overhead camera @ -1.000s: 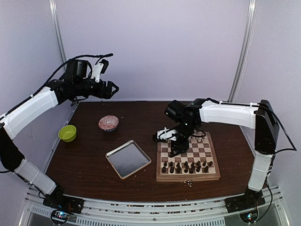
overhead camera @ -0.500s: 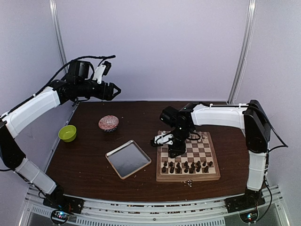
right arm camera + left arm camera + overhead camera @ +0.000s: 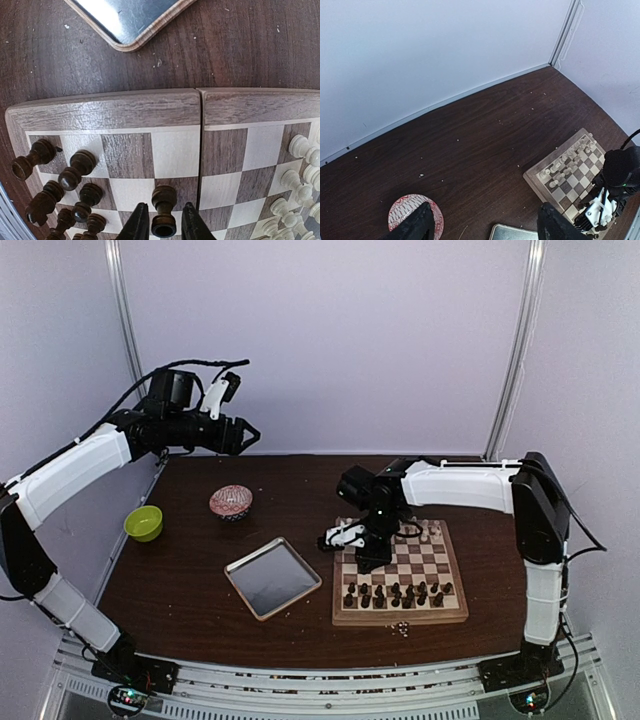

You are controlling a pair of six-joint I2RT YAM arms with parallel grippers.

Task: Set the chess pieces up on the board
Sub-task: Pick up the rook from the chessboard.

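Observation:
The board (image 3: 400, 617) lies at the table's right, with dark chess pieces (image 3: 395, 594) in its near rows and cream ones (image 3: 428, 532) along its far edge. My right gripper (image 3: 372, 558) is down over the board's left side. In the right wrist view its jaws (image 3: 162, 220) stand narrowly apart on either side of one upright dark piece (image 3: 163, 202), with a thin gap on each side. More dark pieces (image 3: 75, 170) crowd the left and cream ones (image 3: 300, 175) the right. My left gripper (image 3: 245, 433) hangs high over the table's back left, open and empty (image 3: 487, 227).
A silver tray (image 3: 272, 576) lies left of the board. A red patterned bowl (image 3: 231, 502) and a green bowl (image 3: 143, 523) sit further left. A few small bits (image 3: 401, 629) lie by the board's near edge. Pale crumbs dot the dark table.
My right gripper has come down a little over the board and its jaws have narrowed around a dark piece. The left gripper has drifted slightly right.

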